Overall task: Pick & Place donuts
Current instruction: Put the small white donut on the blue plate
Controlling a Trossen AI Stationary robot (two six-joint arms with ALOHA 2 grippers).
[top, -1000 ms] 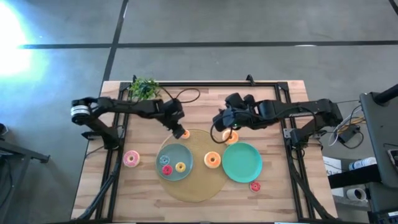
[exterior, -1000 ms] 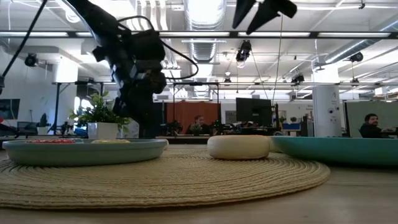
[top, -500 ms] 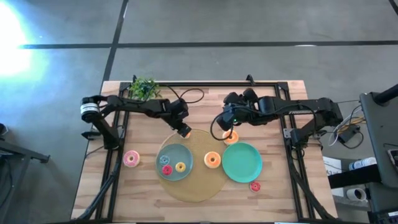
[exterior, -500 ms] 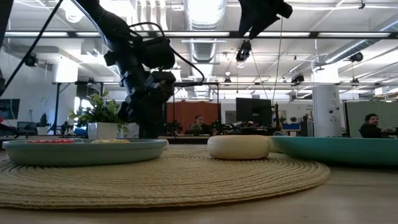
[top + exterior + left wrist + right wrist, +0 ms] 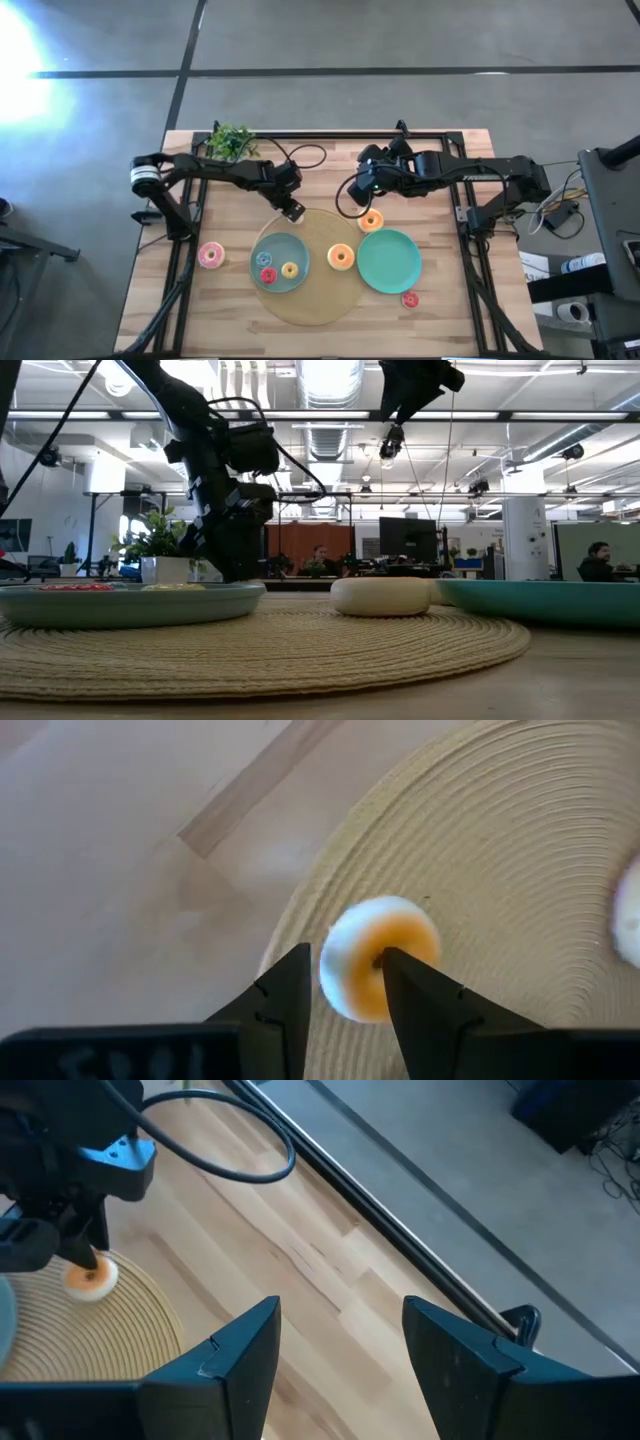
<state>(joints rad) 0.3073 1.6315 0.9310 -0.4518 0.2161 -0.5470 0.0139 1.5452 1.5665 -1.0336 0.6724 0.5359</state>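
The left tool (image 5: 345,982) is part open over a small orange donut (image 5: 380,970). The donut lies flat, just over the rim of the round woven mat (image 5: 310,305). The right tool (image 5: 340,1345) hangs high above the bench (image 5: 440,320) with its fingers wide apart, holding nothing. Another orange donut (image 5: 371,221) lies flat just beside the green plate (image 5: 390,262).

Grey concrete floor (image 5: 400,40); exposed ceiling ducts (image 5: 330,435), strip lights; monitor (image 5: 407,540); seated people behind.
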